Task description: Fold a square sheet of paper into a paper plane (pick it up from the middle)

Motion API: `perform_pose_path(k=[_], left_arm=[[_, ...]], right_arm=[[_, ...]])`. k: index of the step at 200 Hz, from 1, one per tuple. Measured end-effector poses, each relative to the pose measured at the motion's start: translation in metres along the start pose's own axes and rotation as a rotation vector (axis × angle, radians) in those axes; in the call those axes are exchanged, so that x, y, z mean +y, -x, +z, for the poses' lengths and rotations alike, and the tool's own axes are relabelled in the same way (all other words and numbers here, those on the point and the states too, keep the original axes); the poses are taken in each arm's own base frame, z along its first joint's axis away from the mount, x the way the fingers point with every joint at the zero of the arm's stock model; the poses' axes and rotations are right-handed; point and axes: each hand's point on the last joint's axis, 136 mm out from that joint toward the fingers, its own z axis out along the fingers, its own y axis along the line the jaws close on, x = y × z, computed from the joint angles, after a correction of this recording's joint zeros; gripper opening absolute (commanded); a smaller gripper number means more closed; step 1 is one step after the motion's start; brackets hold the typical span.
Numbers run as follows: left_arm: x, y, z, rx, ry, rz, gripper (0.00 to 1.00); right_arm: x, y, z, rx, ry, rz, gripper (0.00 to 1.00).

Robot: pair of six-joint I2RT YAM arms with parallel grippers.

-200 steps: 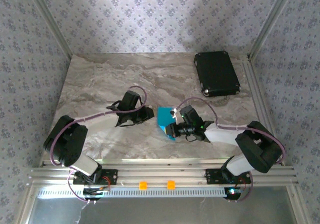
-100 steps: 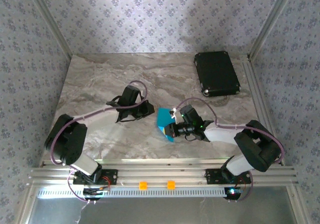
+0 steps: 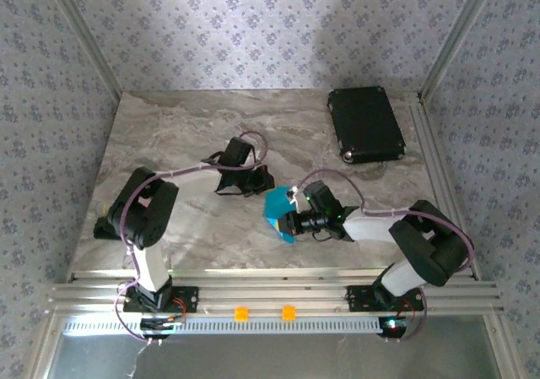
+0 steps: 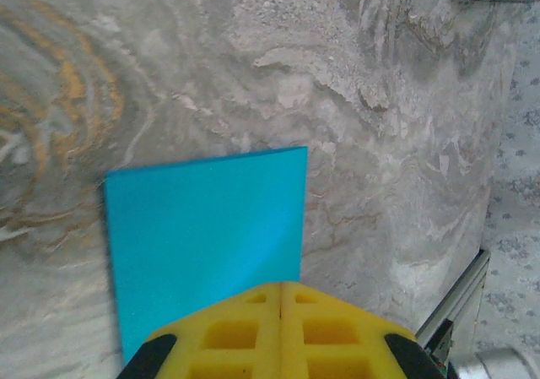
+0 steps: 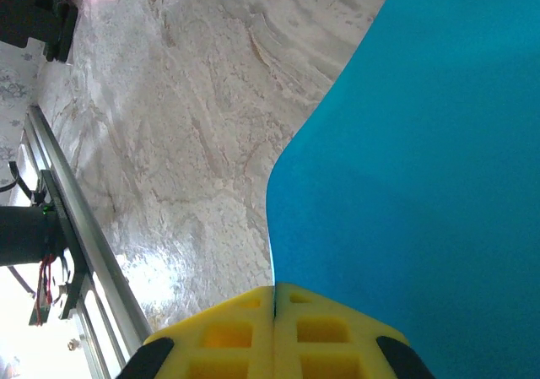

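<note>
Mid-fold, the right gripper (image 3: 288, 221) is pinching the square sheet of paper (image 3: 274, 203) while the closed left gripper (image 3: 261, 181) is nosing its edge, probably pressing a crease next.

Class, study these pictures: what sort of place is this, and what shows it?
Probably a robot test cell: a left arm and right arm bolted to a metal rail, a marble-look table, patterned walls boxing it in.

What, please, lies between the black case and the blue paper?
Bare marble tabletop, seen in the top view, with the right arm's cable looping over it.
</note>
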Motion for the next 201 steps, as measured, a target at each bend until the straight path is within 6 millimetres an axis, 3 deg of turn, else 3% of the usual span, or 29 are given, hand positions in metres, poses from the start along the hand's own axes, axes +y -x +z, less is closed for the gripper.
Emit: perform_pose_path(k=[27,70,201], left_arm=[[0.000,-0.002,0.016,0.044,0.013,0.022,0.05],[0.024,-0.014,0.035,0.108,0.072,0.001,0.03],[0.032,-0.018,0.037,0.116,0.092,0.013,0.02]], right_arm=[[0.001,0.000,0.000,-0.002,0.004,-0.002,0.02],[0.001,0.002,-0.001,-0.005,0.012,0.006,0.02],[-0.032,0.013,-0.015,-0.036,-0.039,0.078,0.02]])
